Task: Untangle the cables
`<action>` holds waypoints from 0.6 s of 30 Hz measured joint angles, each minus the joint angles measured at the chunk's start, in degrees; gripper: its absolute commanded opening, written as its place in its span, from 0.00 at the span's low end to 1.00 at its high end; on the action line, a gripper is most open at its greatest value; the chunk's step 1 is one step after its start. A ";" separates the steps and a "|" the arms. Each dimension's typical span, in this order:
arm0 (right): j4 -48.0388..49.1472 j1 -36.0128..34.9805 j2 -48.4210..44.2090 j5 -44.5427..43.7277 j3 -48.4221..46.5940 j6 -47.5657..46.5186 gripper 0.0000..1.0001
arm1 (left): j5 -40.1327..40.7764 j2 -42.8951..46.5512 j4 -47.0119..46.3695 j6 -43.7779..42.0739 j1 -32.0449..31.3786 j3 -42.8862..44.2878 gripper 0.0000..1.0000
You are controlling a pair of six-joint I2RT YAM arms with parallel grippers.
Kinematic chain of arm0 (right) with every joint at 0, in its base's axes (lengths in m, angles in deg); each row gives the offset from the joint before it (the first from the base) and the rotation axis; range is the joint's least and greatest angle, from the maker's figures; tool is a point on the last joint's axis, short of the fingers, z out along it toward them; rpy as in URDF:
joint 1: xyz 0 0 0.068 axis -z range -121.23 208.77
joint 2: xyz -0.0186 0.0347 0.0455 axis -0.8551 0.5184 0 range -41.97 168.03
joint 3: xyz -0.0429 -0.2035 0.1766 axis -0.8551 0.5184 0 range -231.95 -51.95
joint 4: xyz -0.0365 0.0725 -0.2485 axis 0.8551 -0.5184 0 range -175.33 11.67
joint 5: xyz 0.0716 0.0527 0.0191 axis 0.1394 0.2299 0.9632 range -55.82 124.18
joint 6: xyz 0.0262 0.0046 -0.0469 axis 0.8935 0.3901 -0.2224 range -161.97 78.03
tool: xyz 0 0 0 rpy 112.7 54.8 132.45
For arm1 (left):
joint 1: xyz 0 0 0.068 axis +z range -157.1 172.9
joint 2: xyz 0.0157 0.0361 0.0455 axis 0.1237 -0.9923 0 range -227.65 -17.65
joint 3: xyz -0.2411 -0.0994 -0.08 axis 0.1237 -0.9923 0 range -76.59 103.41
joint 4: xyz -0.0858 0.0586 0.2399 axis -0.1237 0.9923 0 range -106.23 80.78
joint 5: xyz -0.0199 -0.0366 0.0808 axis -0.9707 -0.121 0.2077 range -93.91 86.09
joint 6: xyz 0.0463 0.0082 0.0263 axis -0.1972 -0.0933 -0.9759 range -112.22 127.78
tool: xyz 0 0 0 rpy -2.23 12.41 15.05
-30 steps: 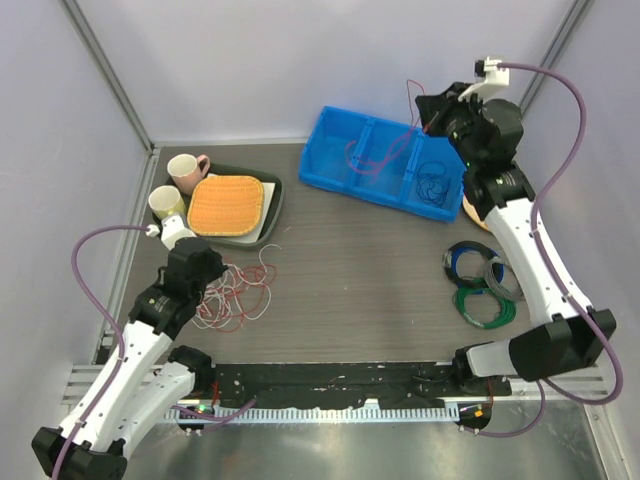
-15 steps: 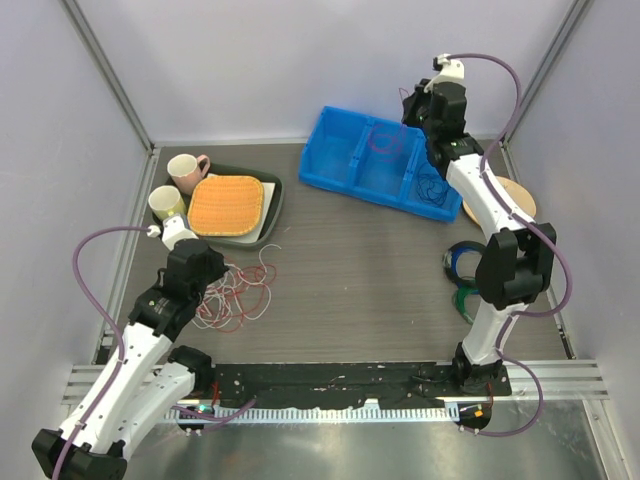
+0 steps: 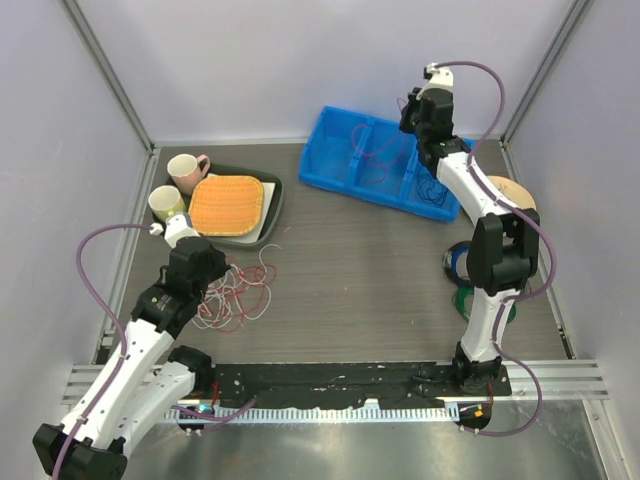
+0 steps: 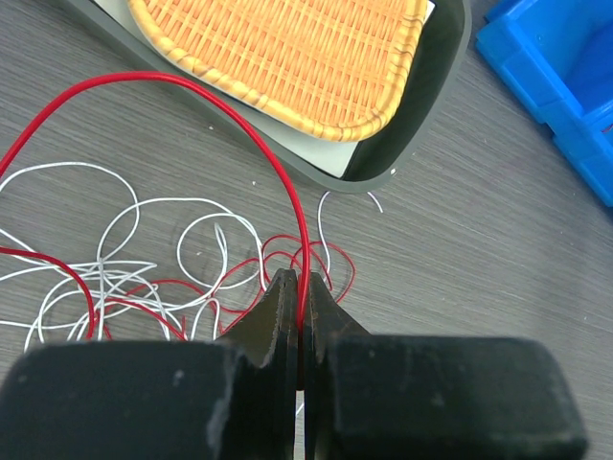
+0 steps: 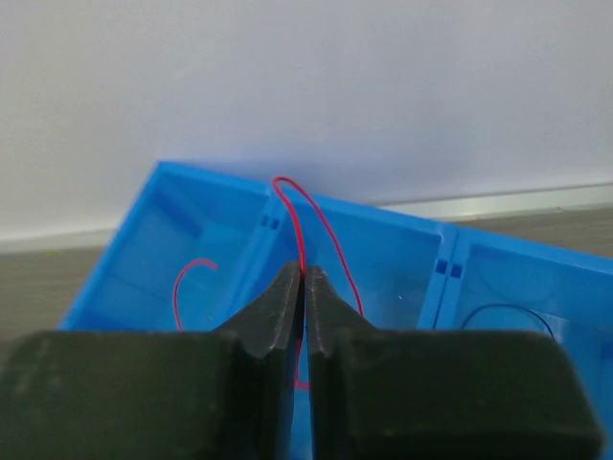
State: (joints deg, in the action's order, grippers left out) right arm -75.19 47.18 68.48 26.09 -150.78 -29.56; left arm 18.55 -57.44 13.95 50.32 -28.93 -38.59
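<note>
A loose tangle of red and white cables (image 3: pixel 238 293) lies on the table in front of the grey tray. My left gripper (image 3: pixel 220 282) is at its left edge. In the left wrist view the gripper (image 4: pixel 300 279) is shut on a red cable (image 4: pixel 239 120) that arcs away to the left over white loops (image 4: pixel 124 216). My right gripper (image 3: pixel 408 112) is high over the back of the blue bin (image 3: pixel 340 172). It is shut (image 5: pixel 304 271) on another red cable (image 5: pixel 321 216) that hangs into the bin's compartments (image 3: pixel 372 150). A dark cable (image 3: pixel 432 190) lies in the right compartment.
A grey tray (image 3: pixel 272 205) holds an orange woven mat (image 3: pixel 225 203), with two cups (image 3: pixel 187 172) beside it. Coils of blue, grey and green cable (image 3: pixel 480 285) lie at the right, near a wooden disc (image 3: pixel 508 190). Walls close in the back and sides.
My right arm has come down and slightly left, lowering the red cable over the bin. The left arm has not moved.
</note>
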 measured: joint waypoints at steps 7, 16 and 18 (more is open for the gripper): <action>-4.35 -0.33 2.97 1.33 0.20 -1.53 0.82 | -1.77 0.00 -0.57 -0.94 0.00 0.00 0.00; -7.48 -10.47 -11.26 22.36 14.84 -22.10 0.87 | -12.24 -1.75 -3.45 -0.92 0.00 1.70 0.00; -6.38 -15.58 -16.57 29.88 21.07 -26.16 0.87 | -15.19 -3.21 -4.09 -0.48 0.00 3.82 0.00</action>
State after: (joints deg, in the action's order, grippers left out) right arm -81.57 31.60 51.91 55.96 -129.71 -55.73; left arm 3.36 -60.65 9.86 49.84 -28.93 -34.76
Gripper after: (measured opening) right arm 0.871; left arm 0.028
